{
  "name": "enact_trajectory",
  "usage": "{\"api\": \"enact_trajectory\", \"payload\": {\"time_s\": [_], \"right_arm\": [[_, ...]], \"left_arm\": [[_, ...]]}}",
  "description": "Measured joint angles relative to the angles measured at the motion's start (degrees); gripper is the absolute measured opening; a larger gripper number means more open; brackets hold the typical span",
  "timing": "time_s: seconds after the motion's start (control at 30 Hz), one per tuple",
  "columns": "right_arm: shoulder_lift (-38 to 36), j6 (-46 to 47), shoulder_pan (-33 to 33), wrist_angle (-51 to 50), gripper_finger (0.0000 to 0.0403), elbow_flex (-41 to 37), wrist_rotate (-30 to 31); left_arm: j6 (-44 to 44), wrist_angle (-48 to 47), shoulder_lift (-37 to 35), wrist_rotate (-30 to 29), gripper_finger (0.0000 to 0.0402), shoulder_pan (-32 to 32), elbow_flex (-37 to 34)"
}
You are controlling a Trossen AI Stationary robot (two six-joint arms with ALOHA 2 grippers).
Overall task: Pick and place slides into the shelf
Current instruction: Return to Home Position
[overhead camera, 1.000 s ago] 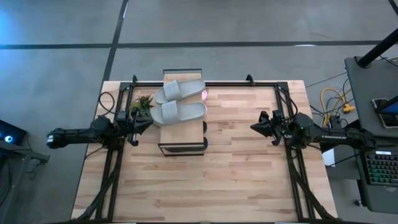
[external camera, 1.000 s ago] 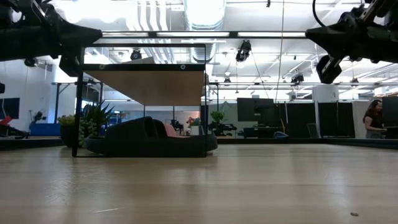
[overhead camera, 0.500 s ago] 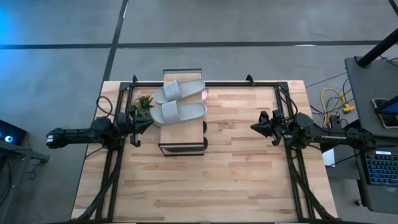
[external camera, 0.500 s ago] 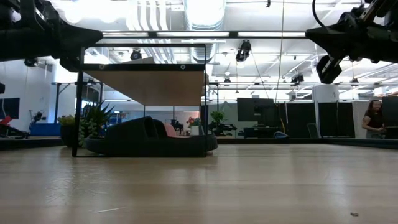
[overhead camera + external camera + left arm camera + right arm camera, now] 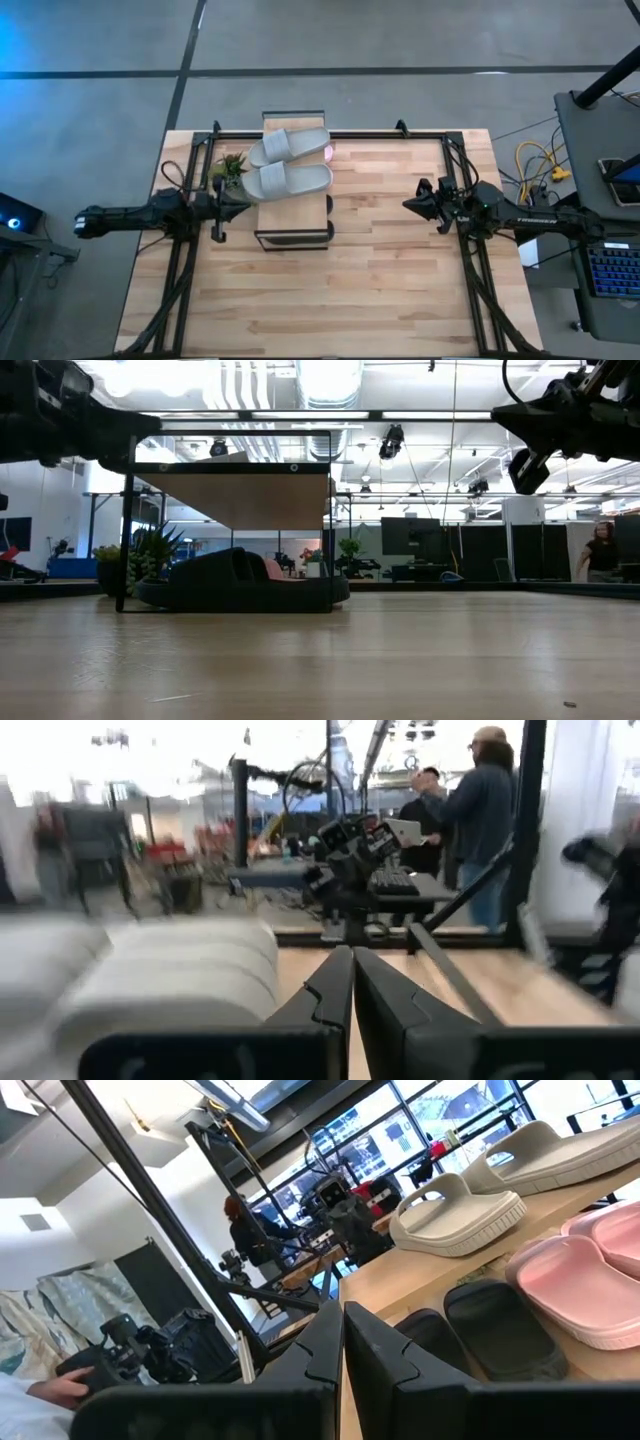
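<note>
Now the slides sit in the shelf, and we judge only parking the arms clear of it remains.
On top lie the grey slides, beneath them the black slides and pink slides; the left gripper and right gripper flank it, empty, fingers pressed together.

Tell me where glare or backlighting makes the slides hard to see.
Low view: bright ceiling lights behind leave the shelf and the black slides under it as dark silhouettes. Left wrist view: the far room is washed out white above the grey slide. High view: even light, grey slides plain.
</note>
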Motion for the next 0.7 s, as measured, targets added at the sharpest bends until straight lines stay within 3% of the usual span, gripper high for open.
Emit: {"api": "enact_trajectory", "payload": {"time_s": [0.07,0.13,0.33,0.7], "right_arm": [[0.0,0.0,0.0,0.0,0.0009,0.0,0.0],[0.0,0.0,0.0,0.0,0.0009,0.0,0.0],[0.0,0.0,0.0,0.0,0.0009,0.0,0.0],[0.1,0.0,0.0,0.0,0.0009,0.0,0.0]], "left_arm": [[6.5,0.3,-0.1,0.0,0.0000,0.0,0.2],[7.6,0.1,0.0,-0.1,0.0000,0.0,0.3],[-0.3,-7.8,0.8,1.5,0.0000,0.0,0.3],[-0.7,-8.2,0.7,3.8,0.0000,0.0,0.3]]}}
